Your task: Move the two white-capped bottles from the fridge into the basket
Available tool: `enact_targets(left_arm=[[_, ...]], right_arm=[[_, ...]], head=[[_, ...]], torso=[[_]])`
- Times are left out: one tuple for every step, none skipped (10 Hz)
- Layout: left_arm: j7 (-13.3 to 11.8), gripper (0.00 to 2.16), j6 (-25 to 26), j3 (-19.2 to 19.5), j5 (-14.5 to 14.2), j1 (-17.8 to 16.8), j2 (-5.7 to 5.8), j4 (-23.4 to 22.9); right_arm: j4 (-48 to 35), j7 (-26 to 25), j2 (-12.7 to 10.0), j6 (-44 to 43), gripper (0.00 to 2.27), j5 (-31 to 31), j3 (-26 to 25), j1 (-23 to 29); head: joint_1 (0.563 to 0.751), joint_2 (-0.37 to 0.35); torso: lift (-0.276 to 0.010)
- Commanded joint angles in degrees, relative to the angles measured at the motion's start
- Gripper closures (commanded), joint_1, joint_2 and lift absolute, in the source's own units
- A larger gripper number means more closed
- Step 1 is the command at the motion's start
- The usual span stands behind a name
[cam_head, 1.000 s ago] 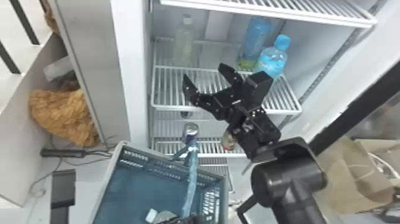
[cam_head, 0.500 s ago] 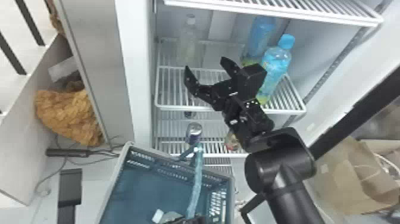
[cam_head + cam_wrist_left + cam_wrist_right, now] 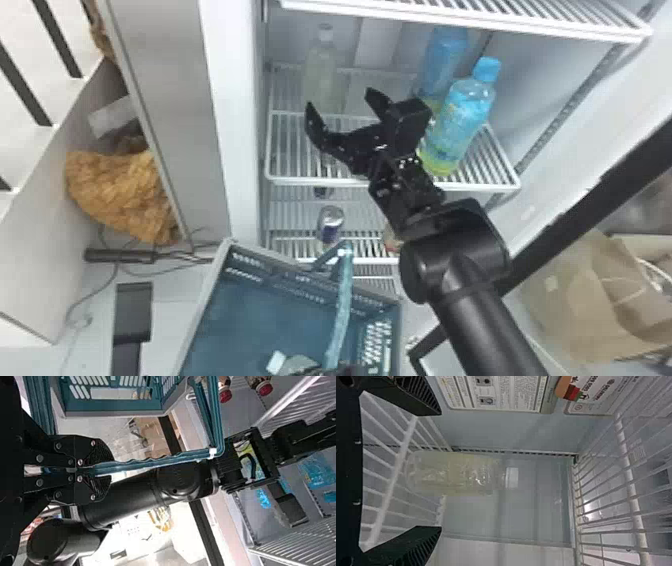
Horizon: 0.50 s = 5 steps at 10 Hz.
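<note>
R gripper [image 3: 341,98] gapes wide, facing the upright white-capped btl [image 3: 321,75] on its shelf [image 3: 312,179] (L gripper [image 3: 346,371] clamps the basket handle [image 3: 342,302])!

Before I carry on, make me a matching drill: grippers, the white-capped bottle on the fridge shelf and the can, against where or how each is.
1. Left gripper
2. Right gripper
3. White-capped bottle
4. Can

A. On a lower shelf
B. Shut on the basket's handle
C. Sharing a shelf with the blue-capped bottle
D. Open, holding nothing

Pairs: 1-B, 2-D, 3-C, 4-A
</note>
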<state>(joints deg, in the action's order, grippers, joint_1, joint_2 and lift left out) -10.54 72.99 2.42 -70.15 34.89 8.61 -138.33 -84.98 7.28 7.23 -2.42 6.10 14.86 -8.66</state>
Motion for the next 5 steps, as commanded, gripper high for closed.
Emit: enact_targets(left_arm=[[0.1, 1.19, 0.0, -0.1, 0.0, 0.0, 0.0, 0.0], [0.0, 1.19, 0.1, -0.3, 0.0, -0.2, 0.09, 0.2], [0.1, 1.19, 0.1, -0.5, 0.0, -0.3, 0.18, 0.3], [0.1, 1.19, 0.0, -0.9, -0.2, -0.6, 0.27, 0.6], [0.1, 1.19, 0.0, -1.2, -0.3, -0.7, 0.35, 0.7]], right_arm=[[2.6, -0.6, 0.0, -1.4, 0.0, 0.9, 1.5, -2.3], [4.2, -1.4, 0.0, -1.8, 0.0, 1.1, 2.5, -3.7], [6.3, -2.3, -0.2, -2.6, 0.0, 1.1, 3.5, -5.4], [8.7, -3.0, -0.3, -3.3, 0.01, 1.4, 4.7, -7.1], [10.7, -4.1, -0.4, -3.6, 0.01, 1.6, 6.1, -8.5]], head=[[0.695, -0.168], [0.695, -0.162], [0.695, -0.155], [0.695, -0.147], [0.695, -0.141]], torso=[[0.0], [0.0], [0.0], [0.0], [0.0]])
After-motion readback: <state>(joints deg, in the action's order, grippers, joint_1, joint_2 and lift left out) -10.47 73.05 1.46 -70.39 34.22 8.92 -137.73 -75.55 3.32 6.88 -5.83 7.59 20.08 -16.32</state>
